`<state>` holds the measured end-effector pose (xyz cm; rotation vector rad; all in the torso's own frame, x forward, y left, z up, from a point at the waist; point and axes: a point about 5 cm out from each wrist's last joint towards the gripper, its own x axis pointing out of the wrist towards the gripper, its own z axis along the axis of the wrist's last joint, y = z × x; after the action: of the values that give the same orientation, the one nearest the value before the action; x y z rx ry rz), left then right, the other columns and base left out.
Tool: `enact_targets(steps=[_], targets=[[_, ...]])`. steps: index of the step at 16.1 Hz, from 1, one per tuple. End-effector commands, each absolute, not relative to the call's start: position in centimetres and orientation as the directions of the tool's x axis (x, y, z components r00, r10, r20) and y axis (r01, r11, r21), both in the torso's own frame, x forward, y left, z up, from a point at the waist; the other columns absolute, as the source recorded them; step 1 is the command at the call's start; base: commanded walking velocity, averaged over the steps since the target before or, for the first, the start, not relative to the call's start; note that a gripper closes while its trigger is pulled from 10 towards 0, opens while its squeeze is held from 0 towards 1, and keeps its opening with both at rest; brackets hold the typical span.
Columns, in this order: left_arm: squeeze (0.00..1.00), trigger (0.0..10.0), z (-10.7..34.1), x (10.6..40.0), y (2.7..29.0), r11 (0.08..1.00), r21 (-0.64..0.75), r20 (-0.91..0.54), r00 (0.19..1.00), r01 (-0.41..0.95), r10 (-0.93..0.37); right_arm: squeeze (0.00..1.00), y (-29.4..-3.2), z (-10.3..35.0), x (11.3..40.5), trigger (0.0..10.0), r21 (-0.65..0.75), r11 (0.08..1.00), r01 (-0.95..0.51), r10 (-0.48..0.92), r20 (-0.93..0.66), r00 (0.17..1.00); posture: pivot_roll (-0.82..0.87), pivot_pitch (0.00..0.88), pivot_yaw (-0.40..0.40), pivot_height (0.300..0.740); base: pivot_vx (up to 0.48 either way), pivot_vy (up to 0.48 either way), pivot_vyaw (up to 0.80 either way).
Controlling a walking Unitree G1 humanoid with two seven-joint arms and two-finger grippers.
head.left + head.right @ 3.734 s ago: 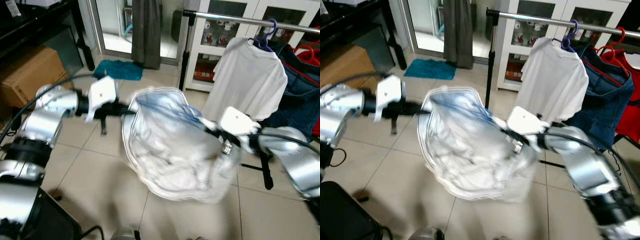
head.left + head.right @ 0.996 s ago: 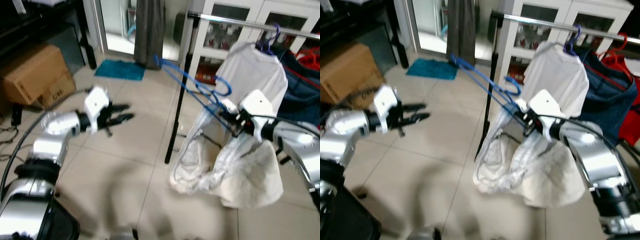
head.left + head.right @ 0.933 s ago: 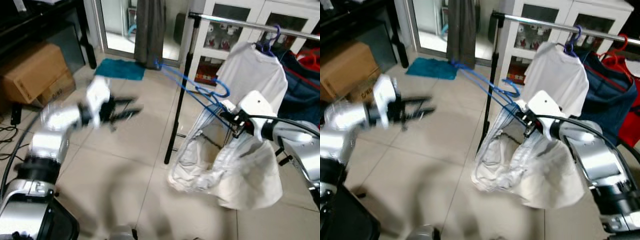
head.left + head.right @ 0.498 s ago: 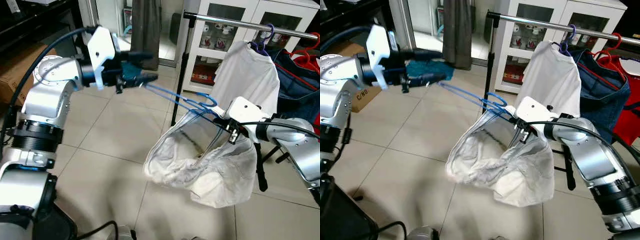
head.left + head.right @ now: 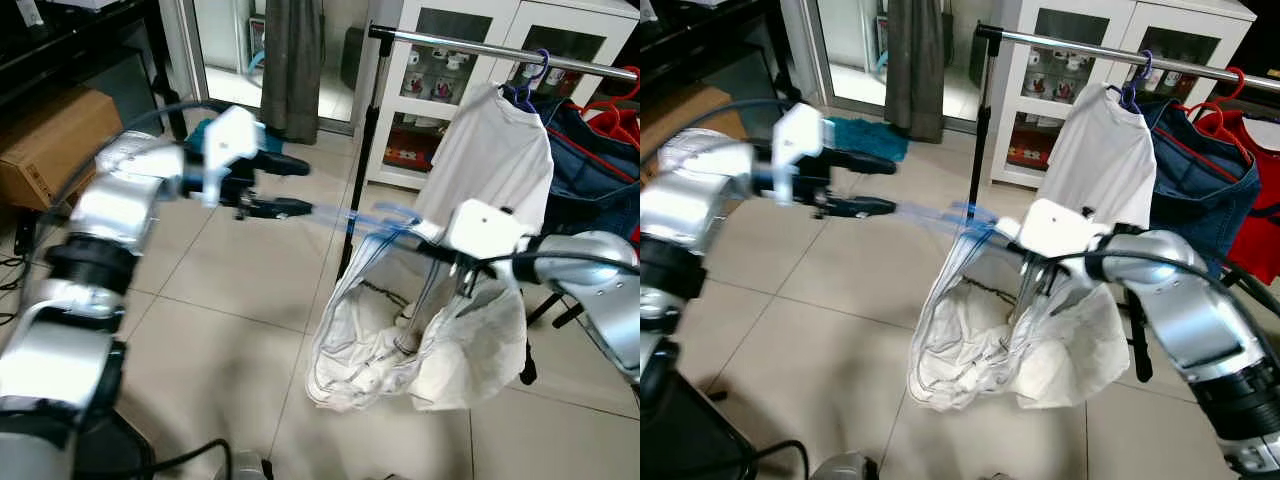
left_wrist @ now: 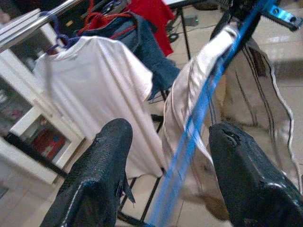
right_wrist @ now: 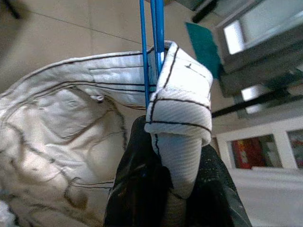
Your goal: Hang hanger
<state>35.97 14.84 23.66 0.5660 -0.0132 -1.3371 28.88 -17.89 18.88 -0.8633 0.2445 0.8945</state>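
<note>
Right now you're mid-carry: your right gripper [image 7: 163, 189] clamps the blue hanger [image 5: 940, 215] and the white garment [image 5: 420, 340] draped on it, below the rail [image 5: 480, 45]. Your left gripper [image 5: 285, 187] stands wide around the hanger's far end. Next, lift the hook onto the rail beside the white shirt [image 5: 490, 150].

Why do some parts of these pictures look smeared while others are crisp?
In the left eye view the silver left arm and the thin blue wire hanger are streaked by motion, while the metal clothes rail is sharp. In the right wrist view the white striped garment is crisp; in the left wrist view the near black fingers are sharp and the hanger blurred.
</note>
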Motion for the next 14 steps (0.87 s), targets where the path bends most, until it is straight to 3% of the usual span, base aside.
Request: enact_targets(steps=[1,3,5,6,7,8,9,10,11,14], targets=[[0.00,10.0,23.9,36.3,14.2,0.102,0.423,-0.318,0.253,0.900,-0.914,0.00,-17.8,19.9,28.7,0.0,-0.590,0.301,-0.749,0.579,-0.511,0.636,0.00,0.000,-0.026,0.740,0.000,0.000,0.00],[0.00,10.0,22.9,36.6,13.3,0.105,0.438,-0.333,0.270,0.893,-0.904,0.00,-17.5,20.0,28.6,0.0,-0.589,0.287,-0.756,0.586,-0.516,0.625,-0.01,0.000,-0.023,0.740,0.000,0.000,0.00],[0.00,4.5,21.9,36.4,12.9,0.090,0.424,-0.346,0.253,0.901,-0.904,0.00,-17.5,20.3,28.5,0.0,-0.590,0.279,-0.758,0.589,-0.518,0.620,-0.01,0.000,-0.022,0.740,0.000,0.000,0.00],[0.00,0.0,21.5,36.0,12.6,0.051,0.398,-0.356,0.205,0.916,-0.912,0.00,-17.4,20.3,28.5,0.0,-0.589,0.269,-0.762,0.590,-0.525,0.614,-0.01,0.000,-0.022,0.740,0.000,0.000,0.00],[0.00,0.0,21.4,35.9,12.5,0.040,0.381,-0.352,0.185,0.924,-0.917,0.00,-17.4,20.3,28.5,0.0,-0.588,0.264,-0.765,0.590,-0.529,0.610,-0.01,0.000,-0.022,0.740,0.000,0.000,0.00],[0.00,2.1,21.4,35.7,12.1,0.012,0.359,-0.341,0.143,0.933,-0.929,0.00,-17.3,20.3,28.4,0.0,-0.585,0.250,-0.771,0.593,-0.537,0.600,-0.01,0.000,-0.027,0.740,0.000,0.000,0.00],[0.00,2.1,21.4,35.6,12.0,0.005,0.358,-0.339,0.135,0.934,-0.931,0.00,-17.3,20.3,28.4,0.0,-0.584,0.247,-0.773,0.594,-0.539,0.597,-0.01,0.000,-0.028,0.740,0.000,0.000,0.00],[0.00,6.6,21.7,35.7,11.7,0.013,0.349,-0.306,0.127,0.937,-0.944,0.00,-17.2,20.2,28.4,0.0,-0.580,0.239,-0.779,0.596,-0.546,0.589,-0.01,0.000,-0.028,0.740,0.000,0.000,0.00],[0.00,9.6,22.0,35.7,11.6,0.009,0.343,-0.292,0.116,0.939,-0.949,0.00,-17.2,20.1,28.4,0.0,-0.578,0.234,-0.782,0.595,-0.550,0.586,-0.01,0.000,-0.028,0.740,0.000,0.000,0.00],[0.00,10.0,22.4,35.3,11.1,-0.008,0.298,-0.239,0.066,0.955,-0.969,0.00,-17.1,19.8,28.3,0.0,-0.570,0.229,-0.789,0.596,-0.559,0.577,-0.01,0.000,-0.024,0.740,0.000,0.000,0.00]])
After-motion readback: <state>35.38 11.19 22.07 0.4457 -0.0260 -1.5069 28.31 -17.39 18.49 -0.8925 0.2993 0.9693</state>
